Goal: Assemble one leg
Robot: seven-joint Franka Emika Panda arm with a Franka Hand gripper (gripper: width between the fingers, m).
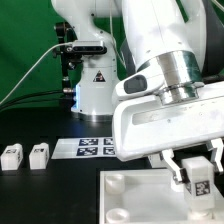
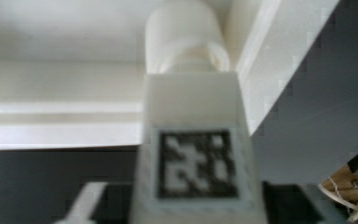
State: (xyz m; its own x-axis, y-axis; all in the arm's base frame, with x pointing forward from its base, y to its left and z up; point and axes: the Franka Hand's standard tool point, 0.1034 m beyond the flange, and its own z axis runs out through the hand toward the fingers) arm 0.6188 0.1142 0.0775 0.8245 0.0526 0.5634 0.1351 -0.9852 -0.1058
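My gripper (image 1: pixel 197 176) is shut on a white leg (image 1: pixel 198 182) with a black-and-white tag. It holds the leg over the near right part of the large white panel (image 1: pixel 130 192). In the wrist view the leg (image 2: pixel 197 130) runs out from between the dark finger pads (image 2: pixel 126 200), and its rounded far end (image 2: pixel 185 35) lies against the panel (image 2: pixel 51 90) by a corner. I cannot tell whether that end sits in a socket. Two more legs (image 1: pixel 12 155) (image 1: pixel 38 153) lie on the black table at the exterior view's left.
The marker board (image 1: pixel 95 147) lies flat behind the panel. The arm's white base (image 1: pixel 95 90) stands at the back, with a cable trailing to the exterior view's left. A green backdrop closes the rear.
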